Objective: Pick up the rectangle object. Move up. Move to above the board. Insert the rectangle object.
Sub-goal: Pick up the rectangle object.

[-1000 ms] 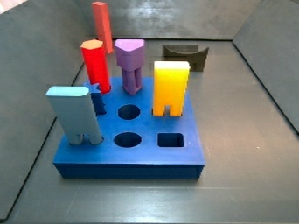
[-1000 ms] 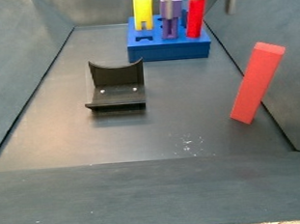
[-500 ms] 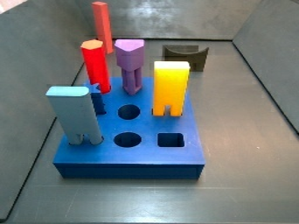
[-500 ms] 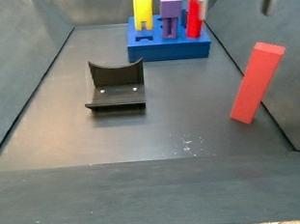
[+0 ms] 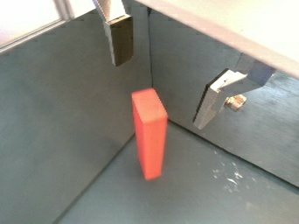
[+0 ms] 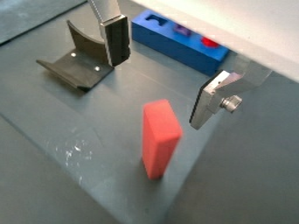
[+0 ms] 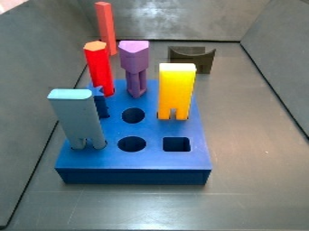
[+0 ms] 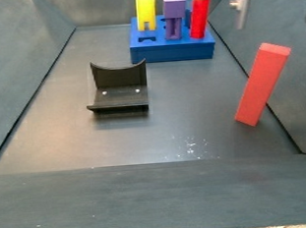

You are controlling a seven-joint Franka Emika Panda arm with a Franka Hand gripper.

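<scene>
The hand hangs above the rectangle object, its two silver fingers spread wide and holding nothing; in both wrist views the salmon-red bar stands below the gap between them, not yet touched by either pad. The bar stands upright on the dark floor close to a side wall, as a side view shows, and well apart from the board, which lies far off beyond the hand, with the fixture off to one side between. The bar looks rigid and matte, with flat parallel faces, so it should be light, stiff and not slippery, with nothing fragile about it. Being tall and slim on a small base, it would likely tip at a sideways nudge, so the fingers ought to come straight down around it. The best hold is probably on its upper part, the pads flat against two opposite faces, leaving the lower end free to enter a square hole in the board.
</scene>
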